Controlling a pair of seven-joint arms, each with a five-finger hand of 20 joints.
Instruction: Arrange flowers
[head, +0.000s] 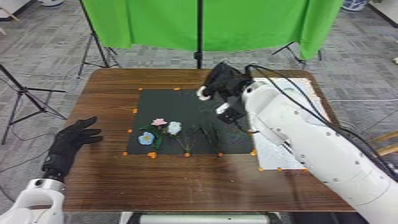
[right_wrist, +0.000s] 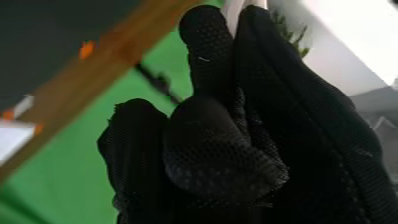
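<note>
The brown table (head: 115, 185) is carrying a black mat (head: 182, 107) and, to its right, a patterned white sheet (head: 280, 161). Over the mat's far right, the right hand (head: 228, 80) is grasping a pale thing (head: 204, 93). The left hand (head: 69, 141) is hanging left of the mat, fingers released. White (head: 174, 128), blue (head: 147, 138) and pink flowers (head: 159, 122) are lying on the mat's near left.

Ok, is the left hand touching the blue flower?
Apart: the head view shows brown table and dark mat between the left hand and the blue flower.
</note>
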